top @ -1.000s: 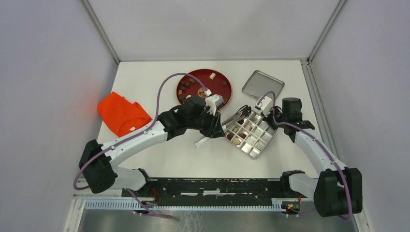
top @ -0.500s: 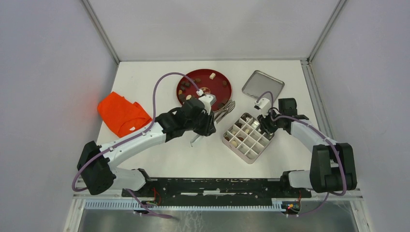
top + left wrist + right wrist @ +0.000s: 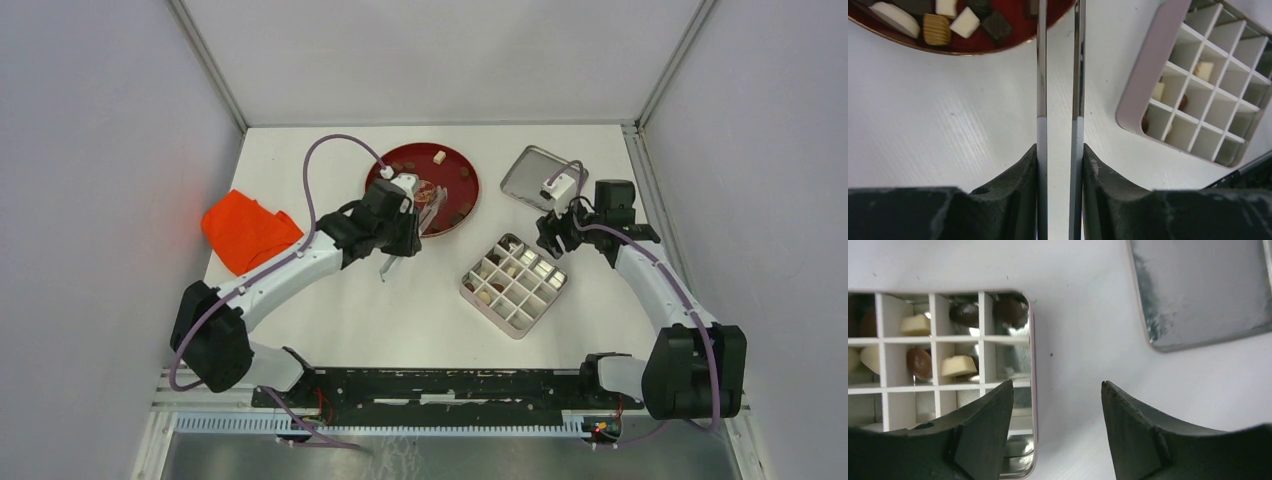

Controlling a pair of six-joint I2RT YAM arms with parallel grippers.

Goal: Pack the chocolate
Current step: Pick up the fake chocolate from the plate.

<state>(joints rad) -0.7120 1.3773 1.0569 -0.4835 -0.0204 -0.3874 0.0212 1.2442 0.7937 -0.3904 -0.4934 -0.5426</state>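
Holding chocolate (image 3: pixel 439 156): red plate (image 3: pixel 476 186), divided tin (image 3: pixel 468 290) (lid (image 3: pixel 530 175), orange cloth (image 3: pixel 250 232) apart).

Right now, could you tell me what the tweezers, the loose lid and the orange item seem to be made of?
Tweezers: polished metal, mirror-bright blades. Lid: probably tin-like metal, dull grey sheen, rolled rim. Orange item: likely fabric, matte, soft folds.

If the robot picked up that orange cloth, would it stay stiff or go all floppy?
Probably floppy: the orange cloth lies crumpled in soft folds, so it would likely droop from wherever it is pinched. It looks thin, so probably light. Pushed, it would likely bunch up rather than roll.
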